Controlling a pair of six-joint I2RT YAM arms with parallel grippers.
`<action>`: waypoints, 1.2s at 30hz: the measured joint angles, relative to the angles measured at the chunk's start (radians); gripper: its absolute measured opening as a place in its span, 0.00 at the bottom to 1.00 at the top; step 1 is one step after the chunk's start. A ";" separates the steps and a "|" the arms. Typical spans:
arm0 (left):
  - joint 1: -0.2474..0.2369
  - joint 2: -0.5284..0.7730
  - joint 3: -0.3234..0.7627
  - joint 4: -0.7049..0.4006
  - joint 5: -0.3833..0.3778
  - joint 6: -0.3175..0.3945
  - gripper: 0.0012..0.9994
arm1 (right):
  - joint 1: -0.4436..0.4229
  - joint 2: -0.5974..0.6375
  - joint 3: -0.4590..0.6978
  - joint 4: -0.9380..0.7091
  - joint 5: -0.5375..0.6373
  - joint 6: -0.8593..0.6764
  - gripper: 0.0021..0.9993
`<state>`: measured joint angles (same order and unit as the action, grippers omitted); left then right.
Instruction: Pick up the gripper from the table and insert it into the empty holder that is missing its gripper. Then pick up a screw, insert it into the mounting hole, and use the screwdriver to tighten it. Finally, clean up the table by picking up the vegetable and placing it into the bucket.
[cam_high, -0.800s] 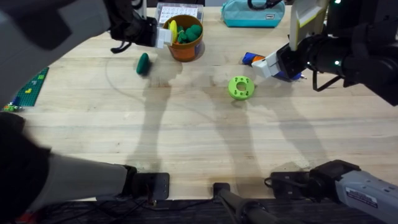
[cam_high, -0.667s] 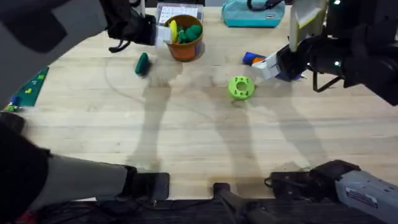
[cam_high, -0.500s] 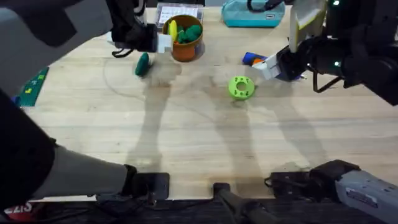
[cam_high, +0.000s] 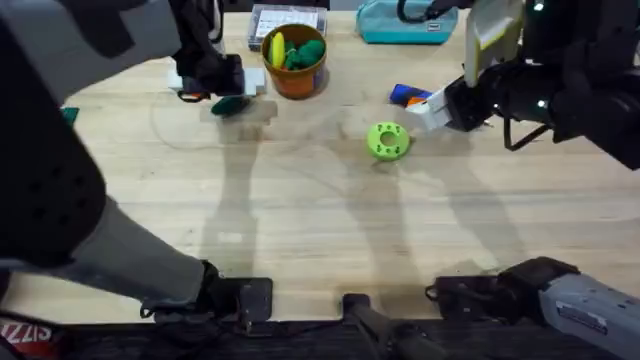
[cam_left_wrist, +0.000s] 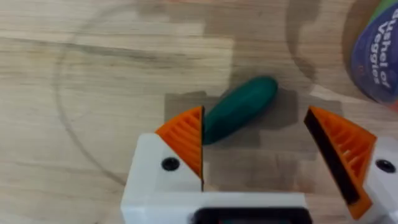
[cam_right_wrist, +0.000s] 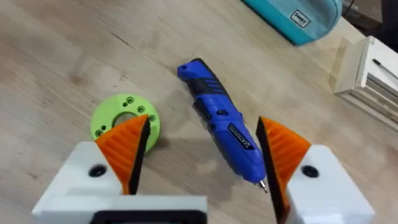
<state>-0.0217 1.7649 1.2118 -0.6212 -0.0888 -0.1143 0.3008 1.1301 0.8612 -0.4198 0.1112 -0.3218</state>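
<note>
Now the left gripper (cam_left_wrist: 255, 146) hangs low over the vegetable (cam_left_wrist: 239, 109), its white fingers with orange ribbed pads (cam_left_wrist: 185, 138) spread wide; the dark green oval lies flat on the wooden table (cam_left_wrist: 93, 74), tilted across the gap, one end touching or just beside one pad and the other end pointing away toward the far side of the gap, well apart from the opposite pad; nothing is clamped. From overhead the same gripper (cam_high: 222, 88) sits just beside the orange bucket (cam_high: 294, 60), which holds green and yellow toy pieces, and the vegetable (cam_high: 232, 104) peeks out from under it, on the table and outside the bucket. Across the table the right gripper (cam_right_wrist: 202, 152) hovers with its fingers likewise wide apart; the blue screwdriver (cam_right_wrist: 222, 121) lies on the wood between them, slanted, closer to one pad, touched by neither as far as can be seen; the lime-green disc (cam_right_wrist: 124, 121) rests just beside the other pad; a teal pouch (cam_right_wrist: 298, 18) lies farther off near the table's far edge.
</note>
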 joint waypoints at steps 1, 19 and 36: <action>0.000 0.015 0.000 0.009 0.007 0.000 0.97 | 0.000 0.000 0.000 0.000 0.000 0.000 0.97; 0.000 0.060 0.000 0.076 0.026 -0.014 0.61 | 0.000 0.049 0.000 0.000 0.000 0.000 0.97; 0.000 0.063 0.000 0.018 0.039 -0.018 0.49 | 0.000 0.048 0.000 0.000 0.000 0.000 0.97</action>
<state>-0.0219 1.8277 1.2114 -0.6029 -0.0499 -0.1327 0.3008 1.1786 0.8611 -0.4194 0.1112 -0.3218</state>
